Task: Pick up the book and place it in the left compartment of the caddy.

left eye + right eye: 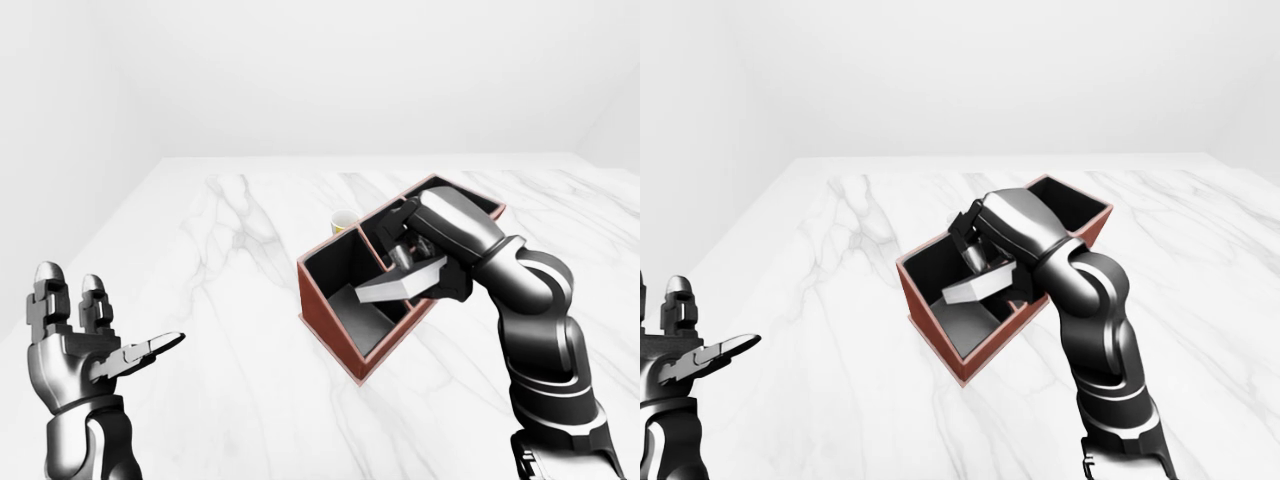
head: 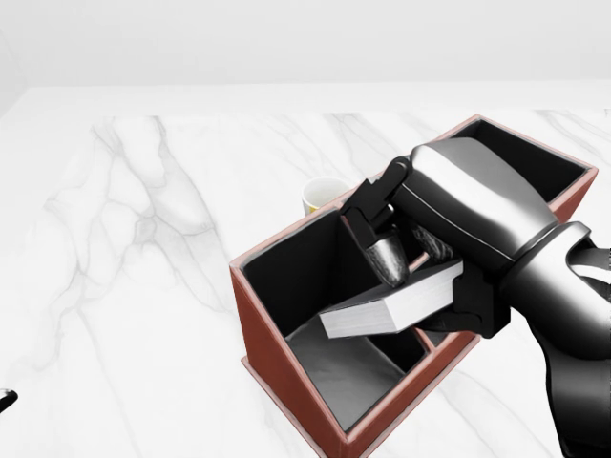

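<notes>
I am at the placing step: my right hand (image 2: 434,253), fingers (image 2: 389,262) clenched on the grey hardback book (image 2: 391,307), holds it tilted over the left compartment of the reddish-brown open caddy (image 2: 277,353); next, lower toward seven o'clock, then let go; my left hand (image 1: 85,345) idles, fingers spread.

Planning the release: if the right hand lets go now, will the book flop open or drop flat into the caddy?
The book looks stiff and closed in the right hand, so flopping seems unlikely. It is tilted over the caddy's left compartment, so it would probably slide down corner first.
</notes>
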{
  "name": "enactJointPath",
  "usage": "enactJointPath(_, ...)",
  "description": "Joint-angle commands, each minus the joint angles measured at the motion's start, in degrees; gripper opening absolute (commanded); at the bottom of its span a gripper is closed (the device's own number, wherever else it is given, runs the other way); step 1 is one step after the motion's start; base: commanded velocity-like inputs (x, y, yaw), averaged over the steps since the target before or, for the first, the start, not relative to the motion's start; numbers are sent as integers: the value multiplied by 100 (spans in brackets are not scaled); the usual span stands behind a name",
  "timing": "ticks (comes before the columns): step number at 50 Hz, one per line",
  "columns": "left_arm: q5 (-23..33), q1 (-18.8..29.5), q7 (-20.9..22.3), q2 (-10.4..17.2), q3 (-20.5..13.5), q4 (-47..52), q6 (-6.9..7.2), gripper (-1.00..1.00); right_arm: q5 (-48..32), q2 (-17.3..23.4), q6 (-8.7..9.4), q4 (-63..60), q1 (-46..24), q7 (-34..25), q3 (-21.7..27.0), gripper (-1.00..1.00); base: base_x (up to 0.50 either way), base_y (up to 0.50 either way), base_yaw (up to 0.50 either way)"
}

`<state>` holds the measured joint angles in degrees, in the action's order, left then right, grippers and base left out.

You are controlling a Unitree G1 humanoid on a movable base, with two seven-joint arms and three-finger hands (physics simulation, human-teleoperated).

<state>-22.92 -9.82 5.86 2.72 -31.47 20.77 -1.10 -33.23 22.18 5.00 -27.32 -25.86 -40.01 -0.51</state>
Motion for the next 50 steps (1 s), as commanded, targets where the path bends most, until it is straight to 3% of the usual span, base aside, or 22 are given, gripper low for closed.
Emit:
enactJointPath(1,-12,15,-9,16,-18,17,30,100,-610,-301,0,194,-33,1,37,-100,0,0,0)
enactJointPath(25,2,5,-6,4,-3,-32,-21,100,-1105,-763,0,569,113,1,136,-100,0,0,0)
enactJointPath(50,9,9,-3,9,28,-110,-83,100,-1337,-866,0,745,134,1,84,-100,0,0,0)
